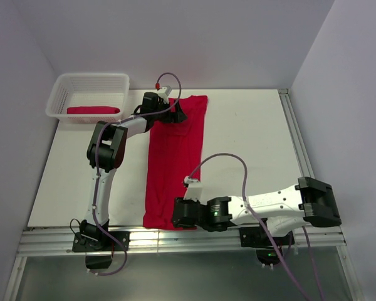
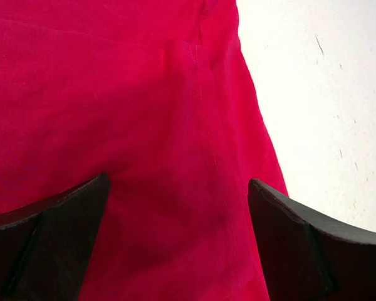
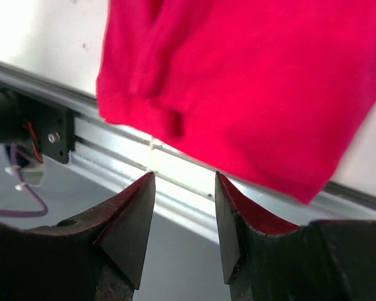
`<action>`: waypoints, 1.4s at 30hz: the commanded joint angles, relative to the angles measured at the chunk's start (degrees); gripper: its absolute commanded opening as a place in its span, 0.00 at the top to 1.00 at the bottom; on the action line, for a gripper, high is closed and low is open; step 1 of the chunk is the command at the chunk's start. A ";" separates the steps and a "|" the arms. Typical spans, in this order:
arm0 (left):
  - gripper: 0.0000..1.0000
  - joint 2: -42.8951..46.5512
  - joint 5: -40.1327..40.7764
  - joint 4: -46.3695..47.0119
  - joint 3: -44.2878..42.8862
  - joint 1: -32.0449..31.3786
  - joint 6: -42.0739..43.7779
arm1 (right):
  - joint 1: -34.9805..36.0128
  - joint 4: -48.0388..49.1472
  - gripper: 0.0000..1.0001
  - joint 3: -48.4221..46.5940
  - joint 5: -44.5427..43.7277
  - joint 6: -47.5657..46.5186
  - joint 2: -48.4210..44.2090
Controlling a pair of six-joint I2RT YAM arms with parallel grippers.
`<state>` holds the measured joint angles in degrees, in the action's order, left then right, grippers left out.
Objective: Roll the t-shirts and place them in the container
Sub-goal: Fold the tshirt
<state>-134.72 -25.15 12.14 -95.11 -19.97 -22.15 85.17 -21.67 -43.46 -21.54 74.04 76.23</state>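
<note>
Right gripper (image 1: 177, 215), parted and empty, sits by the t-shirt (image 1: 175, 157) at the table's (image 1: 250, 138) near edge; left gripper (image 2: 178, 182) spreads wide over its far end.

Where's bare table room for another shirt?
Widest: white table right of the flat crimson cloth t-shirt, up to the metal rail. Narrow strip left of the left arm. Crowded: white plastic lattice basket corner, near edge under right arm.

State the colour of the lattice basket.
White; the lattice basket shows best in the top external view.
</note>
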 commanded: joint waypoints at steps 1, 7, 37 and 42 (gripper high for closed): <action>0.00 1.30 0.36 -4.32 0.89 0.19 0.00 | 2.19 -11.44 0.50 -9.16 -5.44 -2.13 4.79; 0.00 1.82 0.71 -4.32 1.33 0.19 0.36 | 1.15 -20.34 0.51 -15.77 -7.20 -14.44 9.90; 0.00 0.86 0.62 -4.93 0.45 0.19 0.44 | -3.78 -11.03 0.52 -9.36 2.38 -21.92 15.09; 0.01 0.68 0.62 -5.11 0.28 0.19 0.53 | -3.87 -9.89 0.56 -9.01 4.13 -22.27 17.02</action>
<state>-134.72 -25.15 12.01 -95.11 -19.97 -22.09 81.47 -33.69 -52.93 -18.44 52.60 92.71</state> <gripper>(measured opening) 0.994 0.448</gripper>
